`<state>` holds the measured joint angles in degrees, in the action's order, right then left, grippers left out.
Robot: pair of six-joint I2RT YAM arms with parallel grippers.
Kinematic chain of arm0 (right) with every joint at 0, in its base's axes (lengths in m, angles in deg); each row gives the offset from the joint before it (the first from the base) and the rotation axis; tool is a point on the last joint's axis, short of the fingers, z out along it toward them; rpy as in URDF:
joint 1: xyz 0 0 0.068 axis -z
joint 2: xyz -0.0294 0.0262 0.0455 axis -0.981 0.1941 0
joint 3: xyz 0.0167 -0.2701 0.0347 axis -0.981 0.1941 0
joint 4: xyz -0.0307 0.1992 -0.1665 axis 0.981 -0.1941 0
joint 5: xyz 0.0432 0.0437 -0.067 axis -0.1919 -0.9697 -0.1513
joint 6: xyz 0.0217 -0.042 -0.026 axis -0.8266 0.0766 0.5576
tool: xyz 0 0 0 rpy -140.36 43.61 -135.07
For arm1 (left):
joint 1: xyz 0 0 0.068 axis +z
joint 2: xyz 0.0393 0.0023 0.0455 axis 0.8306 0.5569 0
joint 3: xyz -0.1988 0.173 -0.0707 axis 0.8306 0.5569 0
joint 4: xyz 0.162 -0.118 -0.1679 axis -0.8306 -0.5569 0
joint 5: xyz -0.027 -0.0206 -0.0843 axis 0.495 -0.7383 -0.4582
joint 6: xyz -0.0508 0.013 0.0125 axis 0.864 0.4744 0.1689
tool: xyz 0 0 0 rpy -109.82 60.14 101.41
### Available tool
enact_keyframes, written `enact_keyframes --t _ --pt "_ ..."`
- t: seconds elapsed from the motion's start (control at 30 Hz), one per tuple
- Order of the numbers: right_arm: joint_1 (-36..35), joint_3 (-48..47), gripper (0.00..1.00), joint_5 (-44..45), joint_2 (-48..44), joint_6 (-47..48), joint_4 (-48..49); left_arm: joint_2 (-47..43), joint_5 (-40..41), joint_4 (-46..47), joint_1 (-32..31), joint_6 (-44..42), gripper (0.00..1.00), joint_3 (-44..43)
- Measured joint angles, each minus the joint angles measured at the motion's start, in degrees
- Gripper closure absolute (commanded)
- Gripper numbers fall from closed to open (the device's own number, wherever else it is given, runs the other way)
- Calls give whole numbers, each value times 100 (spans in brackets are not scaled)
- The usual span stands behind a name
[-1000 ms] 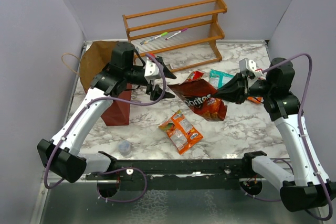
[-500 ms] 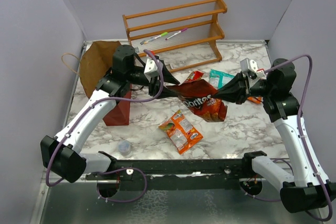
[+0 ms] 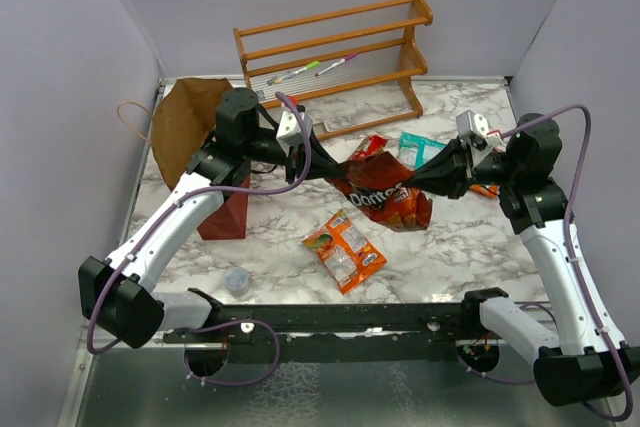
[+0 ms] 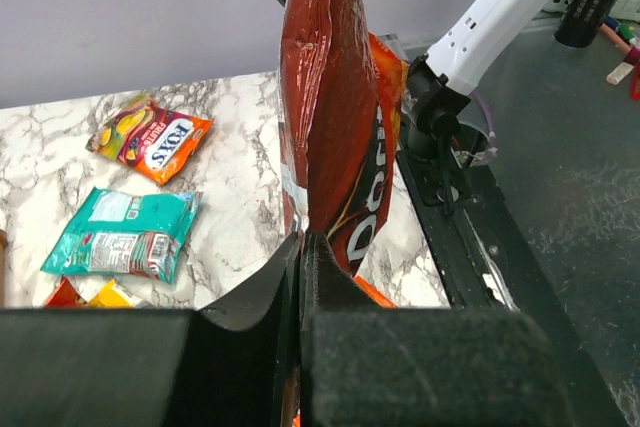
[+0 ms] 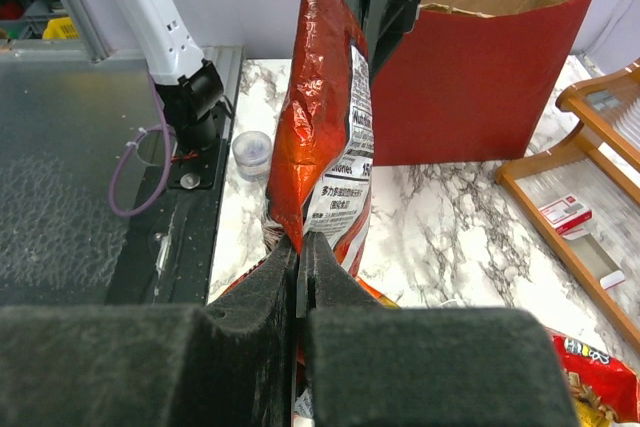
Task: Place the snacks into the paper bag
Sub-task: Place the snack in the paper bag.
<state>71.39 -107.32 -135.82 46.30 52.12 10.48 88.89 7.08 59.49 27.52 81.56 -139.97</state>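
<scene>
A large red-orange chip bag [image 3: 382, 194] hangs above the table, stretched between both grippers. My left gripper [image 3: 326, 169] is shut on its left edge, and the left wrist view shows the bag [image 4: 330, 97] rising from the closed tips [image 4: 302, 237]. My right gripper [image 3: 420, 182] is shut on the opposite edge, the bag [image 5: 325, 117] standing up from its tips [image 5: 302, 239]. The dark-red paper bag [image 3: 224, 213] stands open at the left, just behind the left arm, also in the right wrist view [image 5: 470, 77]. Smaller snacks lie on the table: an orange packet [image 3: 345, 250] and a teal one [image 3: 421, 147].
A wooden slatted rack [image 3: 335, 47] with two marker pens [image 3: 310, 71] stands at the back. A small clear cup [image 3: 237, 280] sits near the front left edge. Another orange packet [image 4: 150, 137] lies beyond the teal one [image 4: 125, 232]. Grey walls close in three sides.
My left gripper moved right and closed on the chip bag's left edge. The bag now is held between the two grippers, at about the same height as before. The right arm has barely moved.
</scene>
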Motion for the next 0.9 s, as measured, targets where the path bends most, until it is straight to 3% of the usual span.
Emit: enact_keyframes --t 0.07,0.17,0.47,0.53,0.67,0.9 --pt "0 22 98 98 -2 2 -2 -7 4 2 2 24 100 0" --pt "0 39 87 372 -2 90 -35 -46 55 -70 9 42 100 0" --pt "0 87 32 1165 103 876 -409 -422 684 -946 264 -258 100 -153" --pt "0 125 24 1335 94 1038 -496 -520 848 -1137 402 -358 100 -219" --pt "0 376 19 1633 -83 1298 -573 -741 1049 -1521 837 -442 100 -452" --pt "0 942 18 2225 -328 1727 -686 -1075 1307 -1912 1510 -328 100 -1084"
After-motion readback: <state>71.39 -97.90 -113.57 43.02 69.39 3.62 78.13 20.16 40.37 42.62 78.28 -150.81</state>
